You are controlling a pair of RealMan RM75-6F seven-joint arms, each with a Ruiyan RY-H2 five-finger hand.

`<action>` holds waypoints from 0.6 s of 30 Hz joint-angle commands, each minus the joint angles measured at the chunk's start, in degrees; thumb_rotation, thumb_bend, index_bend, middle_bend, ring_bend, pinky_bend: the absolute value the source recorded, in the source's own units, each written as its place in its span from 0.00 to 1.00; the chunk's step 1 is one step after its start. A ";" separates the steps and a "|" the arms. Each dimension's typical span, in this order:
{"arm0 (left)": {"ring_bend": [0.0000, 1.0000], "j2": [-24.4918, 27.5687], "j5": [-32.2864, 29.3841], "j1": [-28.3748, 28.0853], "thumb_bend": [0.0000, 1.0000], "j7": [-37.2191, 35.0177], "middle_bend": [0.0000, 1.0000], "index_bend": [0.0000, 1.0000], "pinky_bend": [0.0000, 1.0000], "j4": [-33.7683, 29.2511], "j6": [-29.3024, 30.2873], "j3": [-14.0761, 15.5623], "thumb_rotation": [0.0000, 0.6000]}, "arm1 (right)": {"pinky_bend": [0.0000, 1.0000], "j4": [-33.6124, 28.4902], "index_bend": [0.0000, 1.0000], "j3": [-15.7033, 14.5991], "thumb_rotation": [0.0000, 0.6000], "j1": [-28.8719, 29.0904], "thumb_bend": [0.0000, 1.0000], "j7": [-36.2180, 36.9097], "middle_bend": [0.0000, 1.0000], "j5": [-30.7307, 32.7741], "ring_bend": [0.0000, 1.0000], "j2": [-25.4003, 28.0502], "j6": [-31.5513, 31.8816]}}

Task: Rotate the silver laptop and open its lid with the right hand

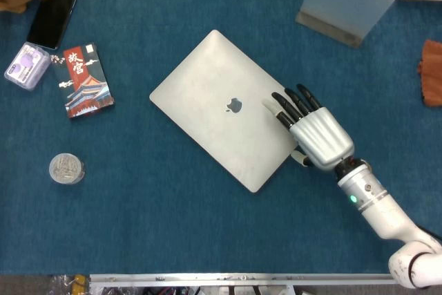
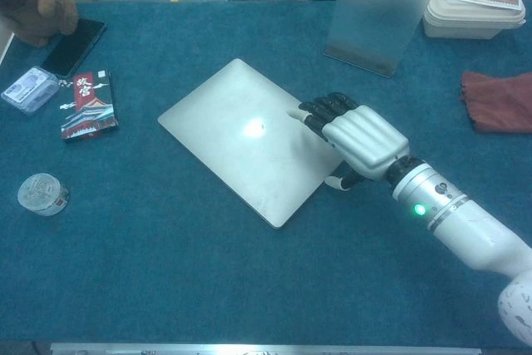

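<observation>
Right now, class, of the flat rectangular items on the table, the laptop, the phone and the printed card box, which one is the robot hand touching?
The silver laptop: the right hand rests its fingers on its closed lid. The black phone and the card box lie untouched at far left.
</observation>
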 commanded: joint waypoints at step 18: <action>0.05 3.40 4.13 -2.62 0.32 4.22 0.07 0.05 0.00 -5.13 -0.82 0.46 1.00 | 0.04 -19.13 0.00 10.03 0.94 4.84 0.45 14.12 0.09 18.33 0.00 13.80 -10.02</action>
